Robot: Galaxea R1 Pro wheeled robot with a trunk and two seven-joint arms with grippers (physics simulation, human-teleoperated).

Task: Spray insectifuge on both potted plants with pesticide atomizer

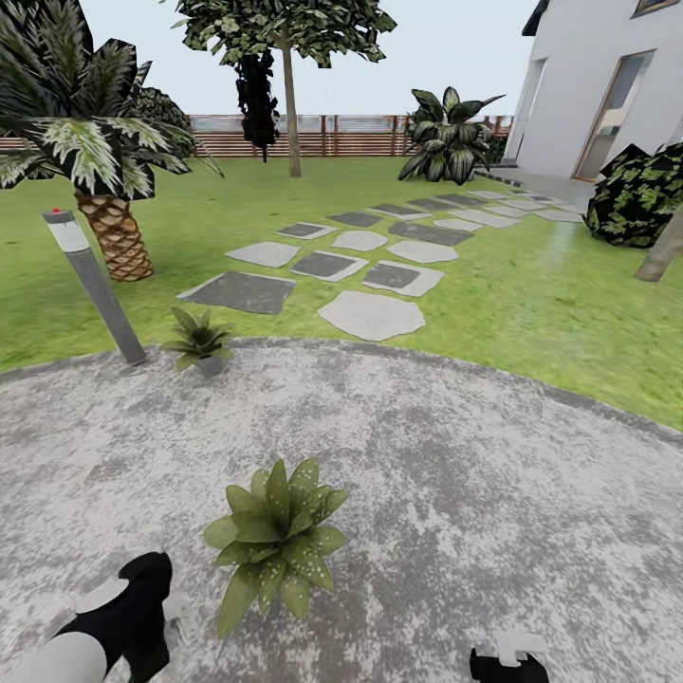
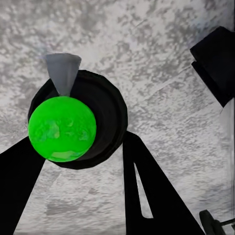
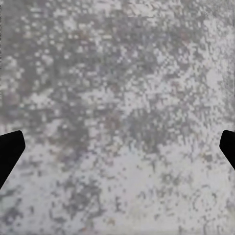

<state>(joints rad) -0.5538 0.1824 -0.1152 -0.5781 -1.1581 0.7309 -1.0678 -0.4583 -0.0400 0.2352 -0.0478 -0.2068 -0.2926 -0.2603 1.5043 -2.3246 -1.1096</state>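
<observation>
Two potted plants stand on the round grey patio [image 1: 455,493]. The nearer potted plant [image 1: 275,536] is a leafy rosette just ahead of my left gripper [image 1: 142,607]. The farther potted plant [image 1: 197,339] sits in a small grey pot at the patio's edge. In the left wrist view, my left gripper [image 2: 81,142] is shut on the pesticide atomizer [image 2: 105,112], a dark round body with a bright green blob and a grey cone-shaped nozzle [image 2: 63,71], held above the paving. My right gripper [image 1: 507,659] [image 3: 117,147] hangs open over bare paving, with nothing between its fingers.
A grey bollard lamp [image 1: 95,285] leans beside the far plant, with a scaly palm [image 1: 114,228] behind it. Stepping stones [image 1: 332,266] cross the lawn toward a white house [image 1: 607,85]. A dark shrub [image 1: 640,194] stands right, and a slat fence [image 1: 313,138] closes the back.
</observation>
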